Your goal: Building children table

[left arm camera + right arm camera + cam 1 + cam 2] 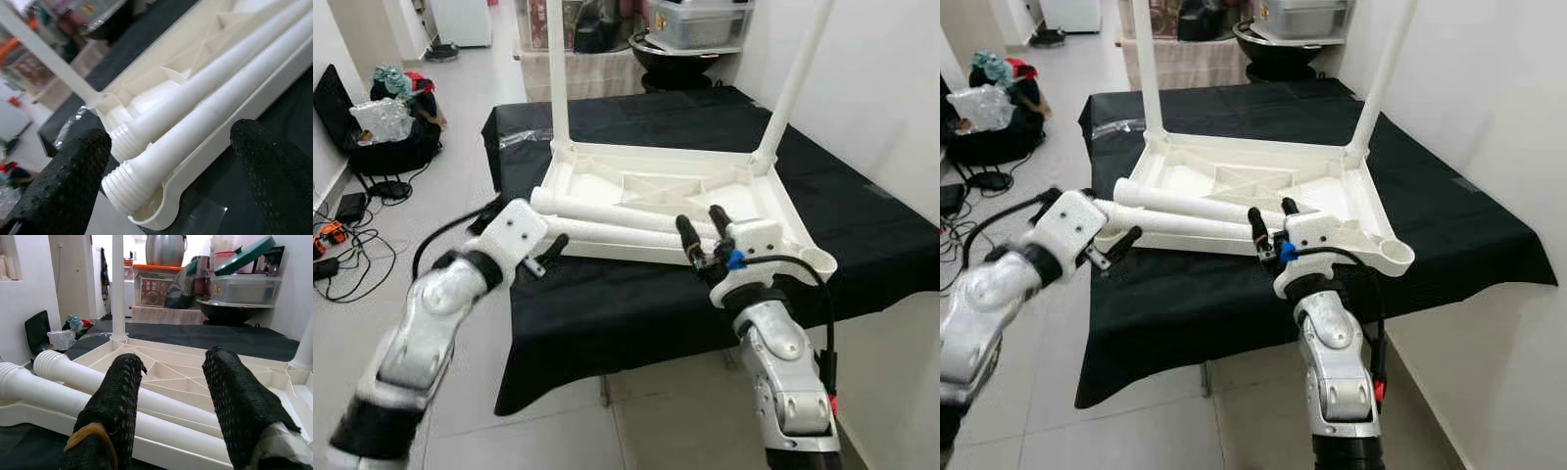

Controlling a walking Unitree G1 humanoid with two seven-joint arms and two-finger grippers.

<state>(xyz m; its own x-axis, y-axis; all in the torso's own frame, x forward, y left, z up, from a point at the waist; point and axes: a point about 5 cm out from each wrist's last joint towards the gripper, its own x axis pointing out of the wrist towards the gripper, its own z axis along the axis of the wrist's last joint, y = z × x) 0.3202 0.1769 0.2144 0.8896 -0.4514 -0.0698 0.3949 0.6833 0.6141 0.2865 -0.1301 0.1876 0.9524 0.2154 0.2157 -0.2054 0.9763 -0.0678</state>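
White tabletop and white loose legs on black cloth; silver arms, black textured fingers; pale grey floor.

The left gripper sits at centre-left of the head view, fingers spread apart. The right gripper rises at centre-right, fingers parted.

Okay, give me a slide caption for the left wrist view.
Open left gripper approaching the threaded ends of two loose white plastic table legs lying across the upturned white plastic tabletop.
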